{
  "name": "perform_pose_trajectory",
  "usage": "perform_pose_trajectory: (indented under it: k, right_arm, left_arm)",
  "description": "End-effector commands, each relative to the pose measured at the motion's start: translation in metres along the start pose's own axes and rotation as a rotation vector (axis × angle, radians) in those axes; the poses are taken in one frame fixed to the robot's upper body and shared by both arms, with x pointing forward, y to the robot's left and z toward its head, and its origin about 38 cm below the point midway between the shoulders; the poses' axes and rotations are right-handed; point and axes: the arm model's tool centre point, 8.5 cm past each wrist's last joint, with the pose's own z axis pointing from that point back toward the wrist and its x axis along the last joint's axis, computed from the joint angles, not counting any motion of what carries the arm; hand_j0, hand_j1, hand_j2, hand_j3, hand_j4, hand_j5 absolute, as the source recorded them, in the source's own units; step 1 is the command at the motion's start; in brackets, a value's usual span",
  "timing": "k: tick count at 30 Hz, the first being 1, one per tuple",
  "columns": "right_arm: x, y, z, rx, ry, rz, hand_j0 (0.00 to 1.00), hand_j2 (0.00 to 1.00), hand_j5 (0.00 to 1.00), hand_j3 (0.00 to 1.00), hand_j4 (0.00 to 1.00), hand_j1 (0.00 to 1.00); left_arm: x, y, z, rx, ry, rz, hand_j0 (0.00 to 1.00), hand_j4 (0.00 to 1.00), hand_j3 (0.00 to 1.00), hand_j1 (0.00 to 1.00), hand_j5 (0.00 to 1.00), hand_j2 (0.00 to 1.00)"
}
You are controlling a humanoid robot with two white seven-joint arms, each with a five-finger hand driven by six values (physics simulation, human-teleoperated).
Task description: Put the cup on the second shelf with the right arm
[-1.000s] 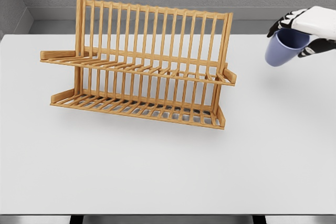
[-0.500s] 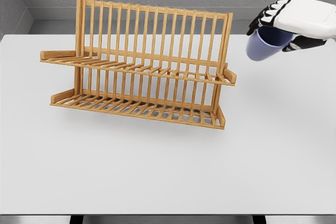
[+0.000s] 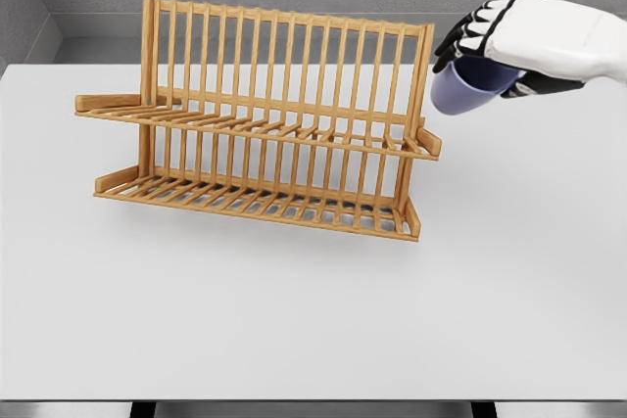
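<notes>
Right now my right hand (image 3: 534,36) sits in the upper right of the frame, its arm coming in from the right edge, and my fingers (image 3: 468,31) are wrapped over the rim and wall of the cup (image 3: 462,88). I hold it from above, so the cup hangs below my palm, tilted, with its mouth turned up toward the hand and its base pointing down and left. That grip keeps the underside free, which I judge is what I need in order to set it down on slats rather than drop it. The cup is in the air, clear of the surface (image 3: 313,310), just beside the right end post of the rack (image 3: 265,124) and a little above the level of the upper shelf (image 3: 245,126). It touches nothing but my hand.

The rack stands near the middle of the frame, angled so its left end sits higher in the picture than its right. Its tall slatted back rises behind the two shelves, so I must come in from the front or from above, not from behind. Both shelves are bare.

Counting: one cup, blue-violet; one wooden rack; two shelves on it, the upper and the lower shelf (image 3: 255,203); one hand visible. My left hand does not show anywhere.
</notes>
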Motion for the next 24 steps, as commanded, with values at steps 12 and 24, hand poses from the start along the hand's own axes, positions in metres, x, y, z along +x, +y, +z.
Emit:
perform_pose_trajectory:
  k: [12, 24]
  right_arm:
    - [0.025, 0.001, -0.043, -0.076, -0.124, -0.04, 0.7, 0.7, 0.7, 0.7, 0.7, 0.7]
    - [0.031, 0.008, -0.057, -0.083, -0.14, -0.061, 0.71, 0.71, 0.71, 0.71, 0.71, 0.71]
  left_arm:
    - [0.0, 0.0, 0.0, -0.001, 0.0, 0.0, 1.0, 1.0, 1.0, 1.0, 1.0, 1.0]
    - [0.0, 0.0, 0.0, 0.0, 0.0, 0.0, 1.0, 1.0, 1.0, 1.0, 1.0, 1.0]
